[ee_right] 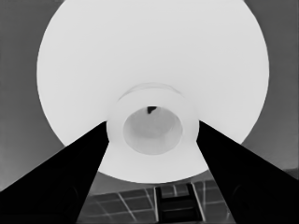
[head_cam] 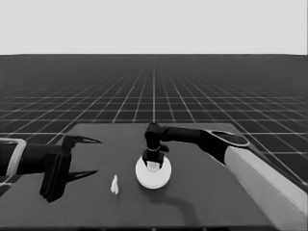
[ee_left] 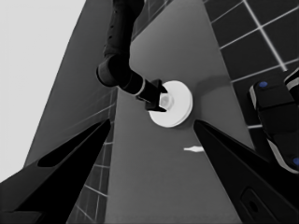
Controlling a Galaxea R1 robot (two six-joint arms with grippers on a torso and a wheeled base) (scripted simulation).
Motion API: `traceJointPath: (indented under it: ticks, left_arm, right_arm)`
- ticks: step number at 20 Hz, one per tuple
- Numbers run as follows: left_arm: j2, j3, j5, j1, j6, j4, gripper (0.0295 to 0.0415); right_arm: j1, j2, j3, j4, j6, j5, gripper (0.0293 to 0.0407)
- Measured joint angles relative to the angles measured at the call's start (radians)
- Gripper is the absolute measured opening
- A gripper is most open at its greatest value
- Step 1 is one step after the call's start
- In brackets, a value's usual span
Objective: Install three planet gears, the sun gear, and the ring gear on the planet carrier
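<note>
1. Right gripper [head_cam: 153,161] directly above larger round part [head_cam: 153,174]; fingers clamped on its raised hub [ee_right: 152,122], axis vertical.
2. Left gripper [head_cam: 89,156] parked at table's left end, well apart, fingers spread, empty.
3. Thin white piece [head_cam: 114,185] between both grippers.

Flat, even light all over, no glare. The larger round part [head_cam: 153,173] drops a soft dark shadow on the worktop [head_cam: 202,197] toward the camera. Edges look smeared; the floor's grid [head_cam: 154,91] melts into haze near the horizon.
</note>
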Motion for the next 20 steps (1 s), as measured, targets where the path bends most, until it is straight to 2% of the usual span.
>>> traceJointPath:
  ticks: [20]
  left_arm:
    - [0.000, 0.000, 0.000, 0.000, 0.000, 0.000, 0.0385]
  right_arm:
    - [-0.015, -0.003, -0.003, 0.000, 0.175, -0.001, 0.0348]
